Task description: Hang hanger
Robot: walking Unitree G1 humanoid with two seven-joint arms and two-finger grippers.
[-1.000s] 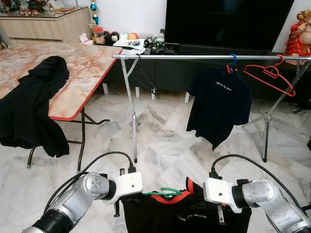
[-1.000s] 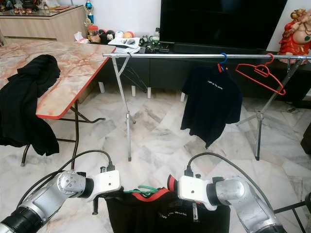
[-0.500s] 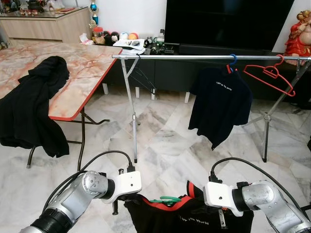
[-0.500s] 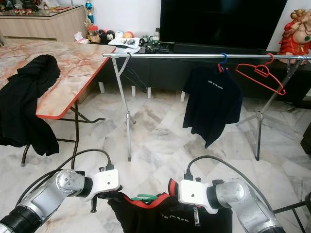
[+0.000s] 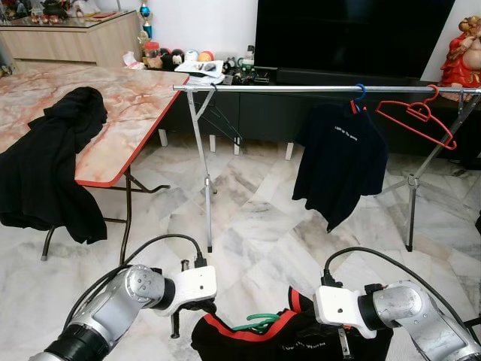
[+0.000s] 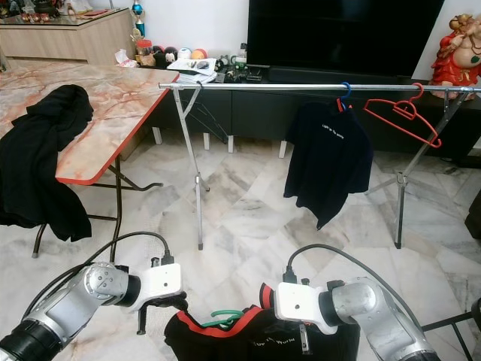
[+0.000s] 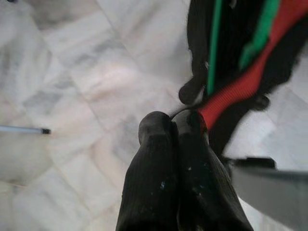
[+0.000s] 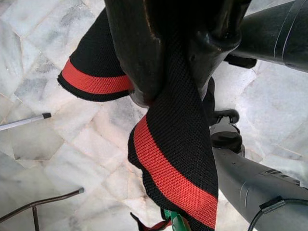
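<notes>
1. Holding a black shirt with red trim [image 5: 301, 342] low between them, the robot's two silver arms reached inward well above the marble floor [image 5: 255, 218].
2. The left hand [image 7: 180, 120] had its black fingers pressed shut on the shirt's red-edged collar, seen close up in the left wrist view.
3. The right hand [image 8: 175, 91] was clamped on a fold of the same shirt, black knit with a red band hanging down past its fingers [image 8: 134, 57].
4. A green hanger [image 5: 258, 323] sat inside the shirt's neck opening, its hook poking out between the two white wrists.
5. Further ahead stood a metal clothes rail [image 5: 301, 89] on folding legs, well apart from the held shirt.
6. A black T-shirt [image 5: 342, 162] hung from the rail on a blue hanger hook [image 5: 361, 91], right of the rail's middle.
7. Just beside it, nearer the rail's right end, an empty red hanger [image 5: 417, 116] dangled tilted.
8. To the left stood a marble-patterned folding surface with a red edge [image 5: 131, 113], and a black garment [image 5: 52, 173] draped over its near corner and down the side.
9. Behind the rail sat a large dark television [image 5: 353, 34] on a low cabinet, with small items clustered on the cabinet's left part.
10. A red figurine [image 5: 462, 53] stood at the far right.
</notes>
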